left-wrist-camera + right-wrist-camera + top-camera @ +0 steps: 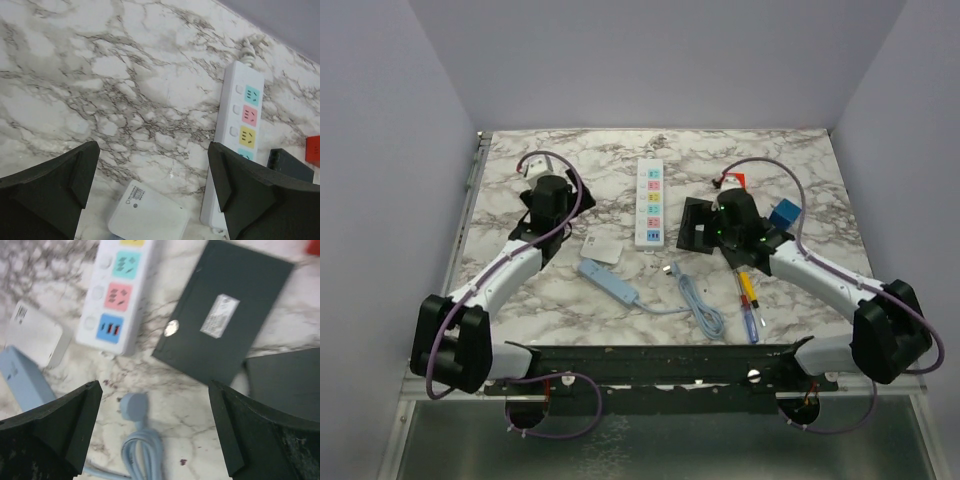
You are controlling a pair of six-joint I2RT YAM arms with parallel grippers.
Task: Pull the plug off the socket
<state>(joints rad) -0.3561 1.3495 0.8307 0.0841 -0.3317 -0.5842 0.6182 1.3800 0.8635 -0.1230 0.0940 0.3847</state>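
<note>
The socket, a long white power strip (650, 203) with pastel outlet panels, lies at the table's middle. No plug shows in its visible outlets. It also shows in the left wrist view (239, 135) and the right wrist view (120, 295). A light-blue plug (134, 407) lies loose on the marble below the strip's near end (672, 270), with its coiled cable (702, 308) in front of it. My right gripper (155, 435) is open above the black box right of the strip, holding nothing. My left gripper (155, 200) is open and empty, left of the strip, over bare marble behind a white flat box (150, 215).
A light-blue bar (608, 279) lies near the white flat box (604, 250). A black box (225, 310) lies right of the strip. A blue box (783, 215), a red item (738, 180) and a screwdriver (747, 300) are on the right.
</note>
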